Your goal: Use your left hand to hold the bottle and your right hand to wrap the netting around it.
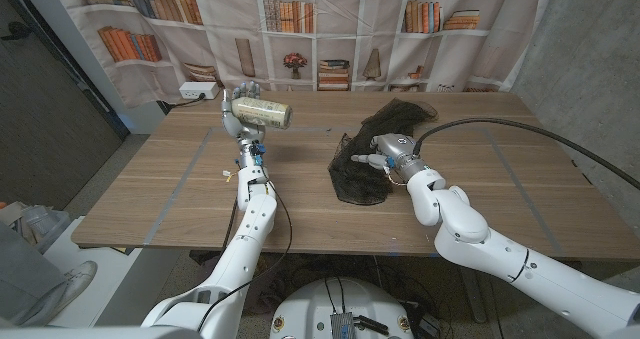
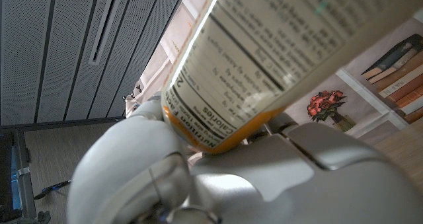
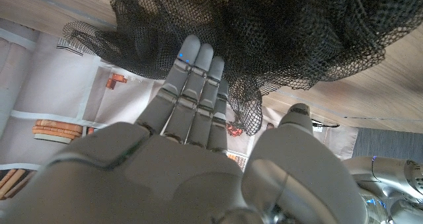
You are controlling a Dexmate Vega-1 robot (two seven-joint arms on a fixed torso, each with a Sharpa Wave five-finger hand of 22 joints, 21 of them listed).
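Observation:
My left hand holds a beige labelled bottle on its side, raised above the table's back left. The left wrist view shows the bottle with its nutrition label close up, its end seated against my left hand. A black netting lies bunched on the table right of the middle. My right hand rests on top of it. In the right wrist view my right hand has its fingers straight and its thumb apart. The netting lies against the fingertips, with a fold between fingers and thumb, not gripped.
The wooden table carries faint tape marks on its left half. A white power strip sits at the back left edge. A black cable arcs over the right side. A bookshelf-print curtain hangs behind.

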